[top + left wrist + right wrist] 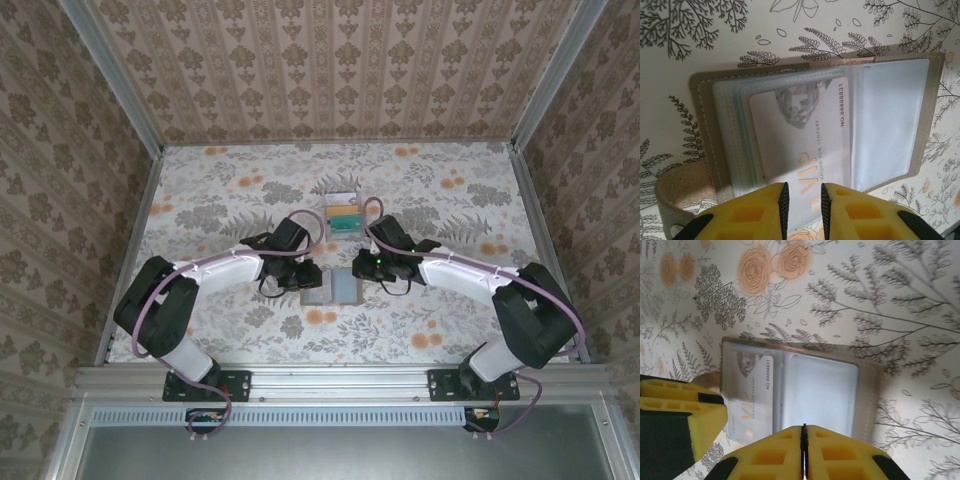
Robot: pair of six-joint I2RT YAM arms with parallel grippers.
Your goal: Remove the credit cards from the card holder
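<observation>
The left gripper point(802, 190) hangs over the near edge of the open card holder point(890, 125). Its yellow jaws stand a narrow gap apart. A pale card point(800, 135) printed "VIP" runs down from under the clear sleeves to that gap. I cannot tell whether the jaws have caught the card's edge, because the fingertips hide it.

The right gripper point(803, 429) has its jaws pressed together, with only a thin seam between them. Its tip hovers over the edge of the holder's plain pale-blue panel. That placement looks deliberate. One arm seems to hover over the card holder, which lies flat and open on the table, while the other works at the card. A pull on the card would likely drag the light holder along with it.

From above, both arms meet over the holder in the middle of the table. A small box point(340, 215) with teal and orange contents sits just beyond them. The card seems to lie mostly inside its sleeve, so the task looks early. A thin teal line in the left sleeves may be another card.
</observation>
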